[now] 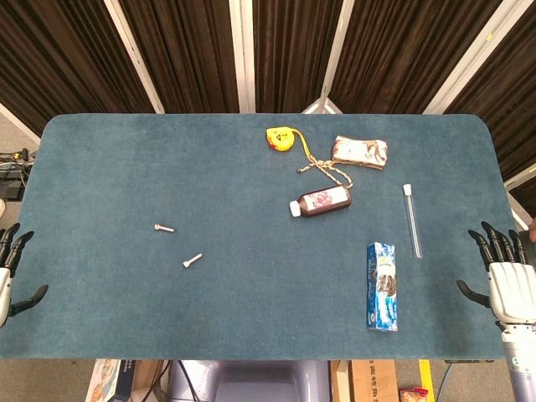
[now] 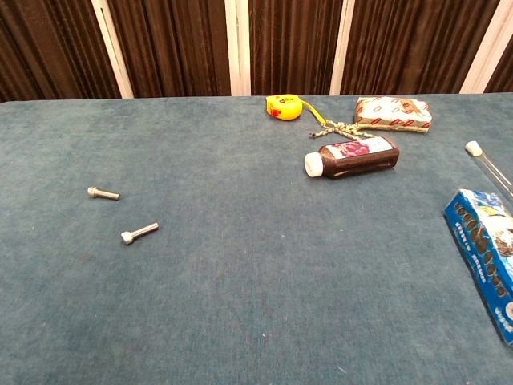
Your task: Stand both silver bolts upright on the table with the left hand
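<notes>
Two silver bolts lie flat on the blue bench, left of centre: the farther bolt (image 1: 164,228), and the nearer bolt (image 1: 193,260) at its five o'clock. Best to approach one from above and pinch its shank near the head. The left hand (image 1: 10,272) waits at the bench's nine o'clock edge, fingers spread, empty. The right hand (image 1: 507,276) rests spread at three o'clock.

Left hand (image 1: 10,272) and right hand (image 1: 507,280) empty, fingers spread, at opposite frame edges
</notes>
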